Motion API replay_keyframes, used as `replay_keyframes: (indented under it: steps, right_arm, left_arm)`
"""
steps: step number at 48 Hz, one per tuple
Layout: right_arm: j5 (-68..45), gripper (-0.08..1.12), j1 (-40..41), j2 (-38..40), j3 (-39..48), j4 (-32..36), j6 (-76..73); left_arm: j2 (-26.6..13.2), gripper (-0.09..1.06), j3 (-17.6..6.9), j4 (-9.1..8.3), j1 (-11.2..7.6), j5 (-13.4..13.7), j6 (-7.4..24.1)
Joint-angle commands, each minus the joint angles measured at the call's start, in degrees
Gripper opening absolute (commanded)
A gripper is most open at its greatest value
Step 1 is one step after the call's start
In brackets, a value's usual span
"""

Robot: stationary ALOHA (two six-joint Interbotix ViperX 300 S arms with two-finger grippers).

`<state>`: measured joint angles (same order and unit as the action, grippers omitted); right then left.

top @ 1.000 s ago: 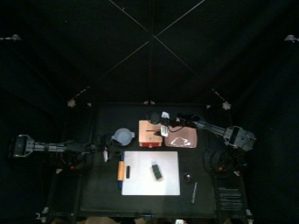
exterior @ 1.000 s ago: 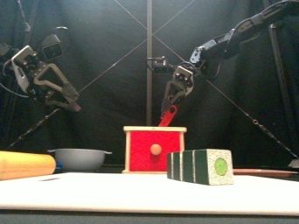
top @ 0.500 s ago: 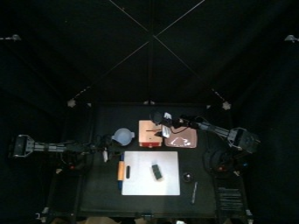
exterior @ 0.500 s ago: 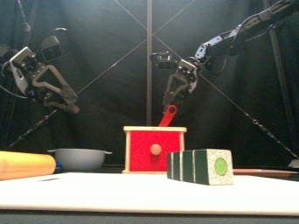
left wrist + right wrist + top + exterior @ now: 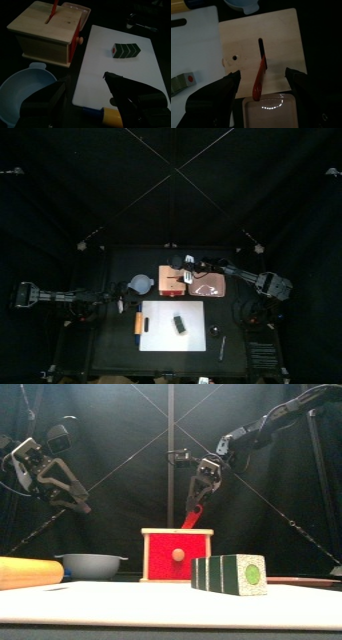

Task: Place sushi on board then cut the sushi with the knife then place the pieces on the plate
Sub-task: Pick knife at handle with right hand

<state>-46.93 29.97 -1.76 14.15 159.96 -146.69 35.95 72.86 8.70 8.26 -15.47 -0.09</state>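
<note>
The dark green sushi roll lies whole on the white cutting board. My right gripper hangs over the pale wooden box, open and not holding the red knife. The knife's blade points down into the box's top slot. The pink plate lies right of the box. My left gripper is open and holds nothing, raised left of the board.
A blue-grey bowl stands left of the box. A yellow-brown cylinder lies at the board's left edge. A thin pale item lies on the table right of the board.
My right gripper is where it was before. The sushi, board and left arm stayed where they were.
</note>
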Motion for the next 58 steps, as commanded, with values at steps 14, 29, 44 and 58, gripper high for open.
replay_keyframes:
  steps: [14,29,44,58]
  right_arm:
    - [-7.2,1.00,-0.8,-2.7,-7.9,8.0,-6.8]
    - [-14.6,1.00,-2.7,-4.2,-10.7,9.6,-11.2]
    - [-15.9,1.00,-3.6,-6.2,-13.8,12.4,-13.0]
    - [-19.1,0.92,-4.3,-7.6,-15.3,14.0,-13.9]
  left_arm:
    - [0.0,0.91,-0.3,0.09,0.18,-0.3,0.0]
    - [-0.1,0.91,-0.2,0.00,0.26,-0.4,0.0]
    - [-0.1,0.91,-0.2,0.09,0.18,-0.4,0.0]
    - [0.0,0.91,0.2,0.00,0.18,-0.4,0.0]
